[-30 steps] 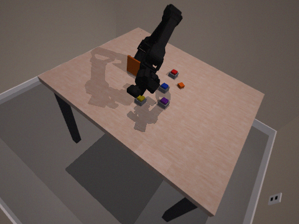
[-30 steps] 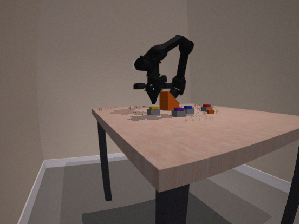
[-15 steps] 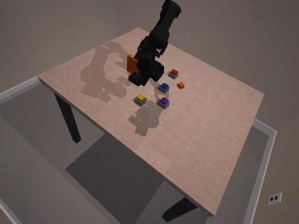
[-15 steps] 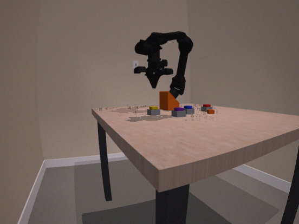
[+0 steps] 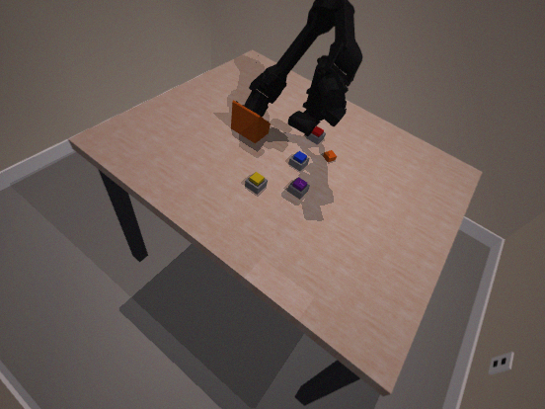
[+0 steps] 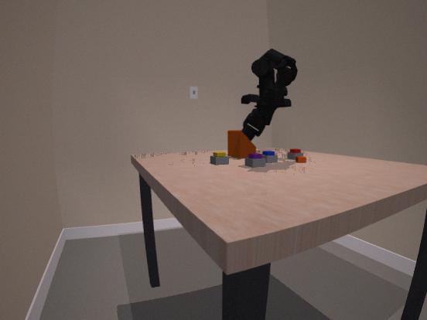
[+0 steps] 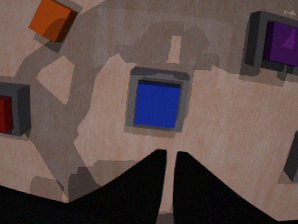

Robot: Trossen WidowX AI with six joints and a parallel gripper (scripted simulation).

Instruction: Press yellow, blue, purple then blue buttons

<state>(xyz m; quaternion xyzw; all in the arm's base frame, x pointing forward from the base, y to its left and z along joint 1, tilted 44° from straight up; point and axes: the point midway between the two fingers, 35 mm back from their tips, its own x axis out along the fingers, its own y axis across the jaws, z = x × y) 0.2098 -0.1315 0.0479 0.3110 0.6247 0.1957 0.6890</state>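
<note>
The blue button (image 5: pixel 300 157) (image 6: pixel 268 153) (image 7: pixel 157 104) sits in its grey housing, its cap raised. My gripper (image 5: pixel 309 132) (image 7: pixel 170 160) is shut and holds nothing. It is above the table, and in the wrist view its tips show just below the blue button, not covering it. Its fingertips are hard to make out against the arm in the exterior view. The yellow button (image 5: pixel 257 178) (image 6: pixel 219 154) has its cap up and is just left of the purple one in the top view. The purple button (image 5: pixel 299 184) (image 6: pixel 255 156) (image 7: pixel 282 45) is also up, at the upper right in the wrist view.
A red button (image 5: pixel 317 131) (image 6: pixel 295 151) (image 7: pixel 5 114) is on the opposite side of the blue one from the purple. A small orange block (image 5: pixel 330 156) (image 6: pixel 301 159) (image 7: pixel 51 21) lies near it. A large orange wedge-like block (image 5: pixel 249 123) (image 6: pixel 237 143) stands by the arm's base.
</note>
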